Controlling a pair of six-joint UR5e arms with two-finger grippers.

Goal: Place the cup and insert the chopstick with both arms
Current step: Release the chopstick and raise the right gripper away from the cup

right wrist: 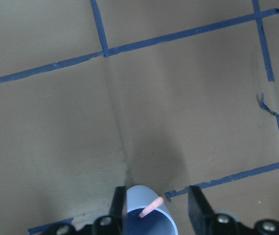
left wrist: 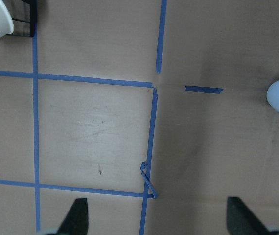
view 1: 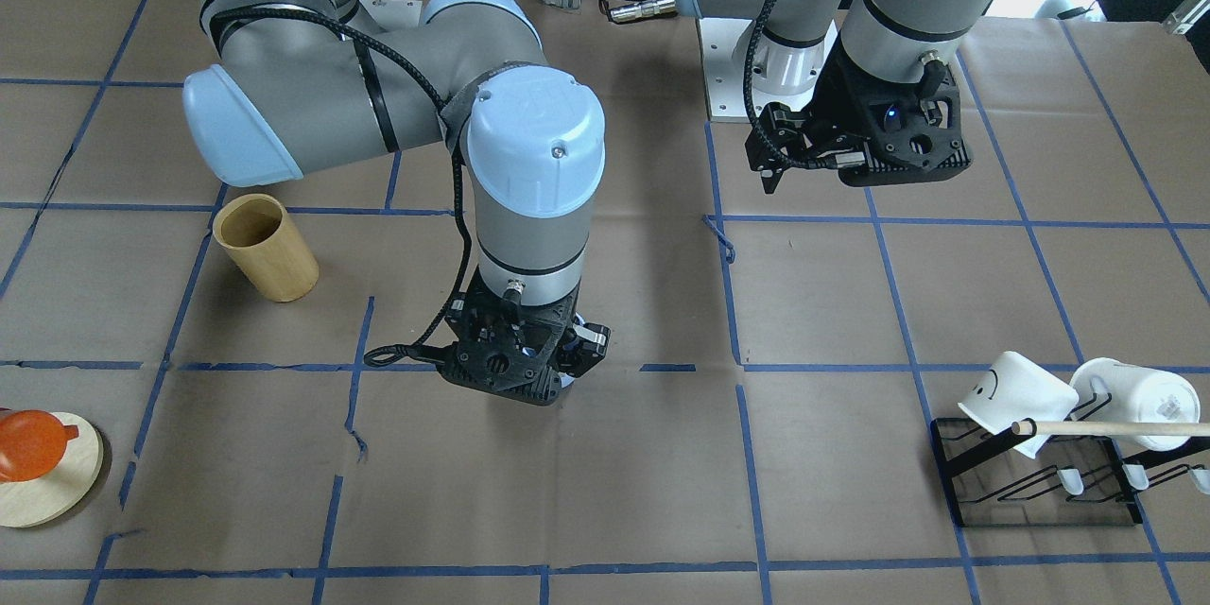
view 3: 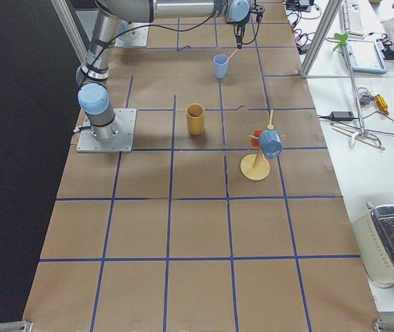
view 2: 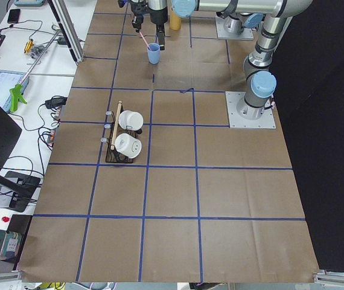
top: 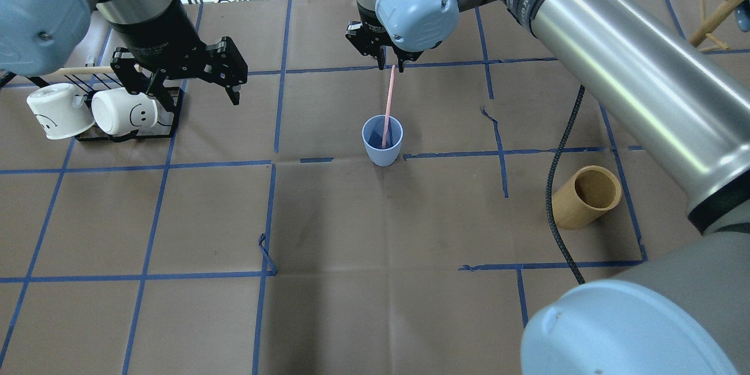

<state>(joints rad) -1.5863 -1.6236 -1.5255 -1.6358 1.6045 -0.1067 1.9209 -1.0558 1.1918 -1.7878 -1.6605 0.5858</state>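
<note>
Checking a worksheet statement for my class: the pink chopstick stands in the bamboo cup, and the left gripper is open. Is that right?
No: the pink chopstick stands in the blue cup, not the bamboo cup, as the overhead exterior view shows. The left gripper is open.

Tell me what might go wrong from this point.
1. The chopstick leans steeply on the blue cup rim, with its top inside the open right gripper. A sideways retreat might catch the stick and tip the cup.
2. The cup stands free on the table, so the long leaning stick may topple it unaided.
</note>
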